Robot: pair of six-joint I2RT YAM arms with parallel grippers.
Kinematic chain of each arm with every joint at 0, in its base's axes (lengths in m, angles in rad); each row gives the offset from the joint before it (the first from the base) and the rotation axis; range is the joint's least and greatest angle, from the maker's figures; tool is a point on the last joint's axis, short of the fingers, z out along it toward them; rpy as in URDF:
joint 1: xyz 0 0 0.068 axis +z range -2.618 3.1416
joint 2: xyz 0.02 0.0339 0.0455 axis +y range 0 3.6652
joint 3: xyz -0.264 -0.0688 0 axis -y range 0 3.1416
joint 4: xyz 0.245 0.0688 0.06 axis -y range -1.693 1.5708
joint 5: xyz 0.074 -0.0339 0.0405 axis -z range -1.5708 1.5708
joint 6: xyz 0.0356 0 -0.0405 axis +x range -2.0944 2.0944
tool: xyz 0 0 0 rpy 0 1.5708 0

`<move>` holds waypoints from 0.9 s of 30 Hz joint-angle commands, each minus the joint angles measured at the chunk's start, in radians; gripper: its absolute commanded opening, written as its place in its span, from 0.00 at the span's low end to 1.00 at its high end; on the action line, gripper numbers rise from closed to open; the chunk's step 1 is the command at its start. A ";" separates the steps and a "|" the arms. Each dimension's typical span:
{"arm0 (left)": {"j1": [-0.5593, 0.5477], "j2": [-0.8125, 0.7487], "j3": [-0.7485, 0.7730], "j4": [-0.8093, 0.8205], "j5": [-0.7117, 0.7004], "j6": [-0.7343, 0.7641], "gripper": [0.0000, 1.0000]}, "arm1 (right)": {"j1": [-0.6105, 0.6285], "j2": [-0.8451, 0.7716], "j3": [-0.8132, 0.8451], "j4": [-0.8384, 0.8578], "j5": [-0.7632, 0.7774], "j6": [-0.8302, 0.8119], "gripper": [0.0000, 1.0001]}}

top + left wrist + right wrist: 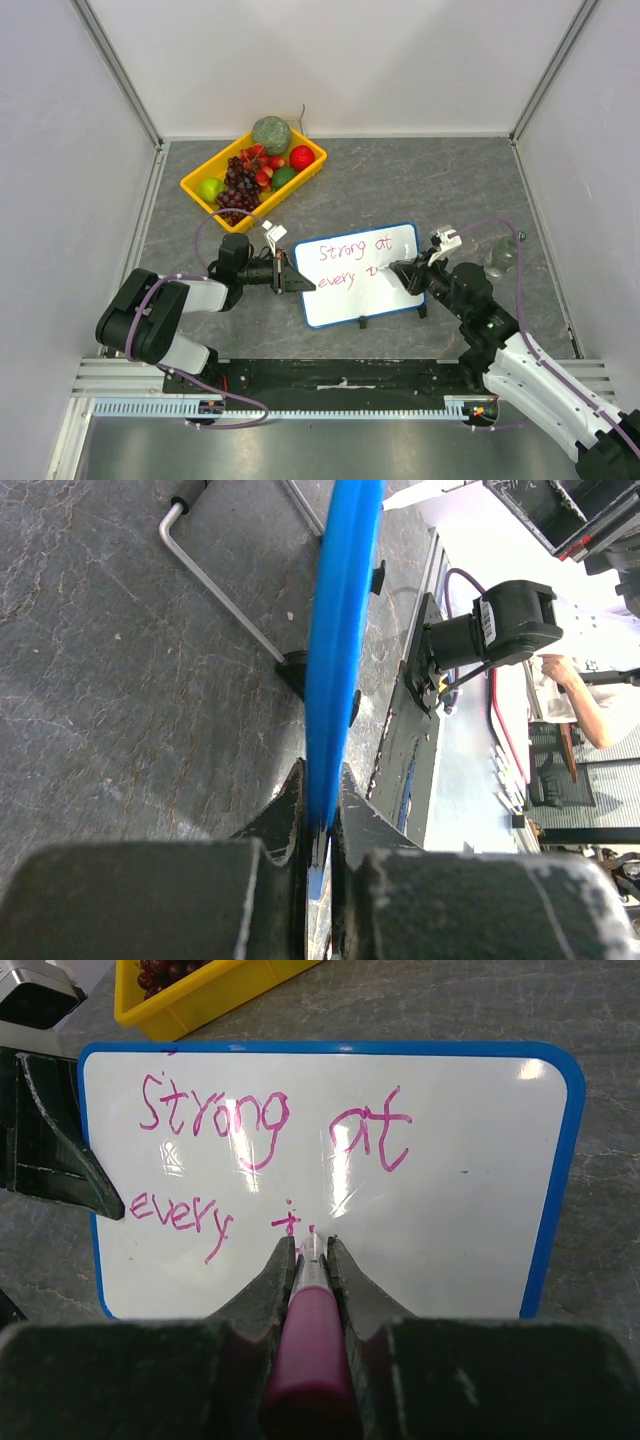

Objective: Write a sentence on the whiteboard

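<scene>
Grey mottled tabletop (pixel 430 185), white walls (pixel 330 60); left claw (pixel 320 815) pinches whiteboard (pixel 450 1210), right claw (pixel 312 1250) marker (pixel 308 1350).

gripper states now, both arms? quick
left gripper: shut on the whiteboard, clamping its blue rim.
right gripper: shut on the marker.

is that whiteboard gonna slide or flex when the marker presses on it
Probably stiff: the whiteboard looks flat though held by one edge. Likely light and apt to slide on its small feet, hence the left gripper clamping its edge.
</scene>
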 commanded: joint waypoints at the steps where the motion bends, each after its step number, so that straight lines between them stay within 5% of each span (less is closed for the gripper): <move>1: 0.023 0.016 -0.020 -0.054 -0.118 0.046 0.02 | 0.005 -0.014 -0.014 -0.046 -0.009 -0.016 0.00; 27: 0.025 0.013 -0.022 -0.051 -0.109 0.044 0.02 | 0.005 0.003 0.037 -0.045 0.129 -0.002 0.00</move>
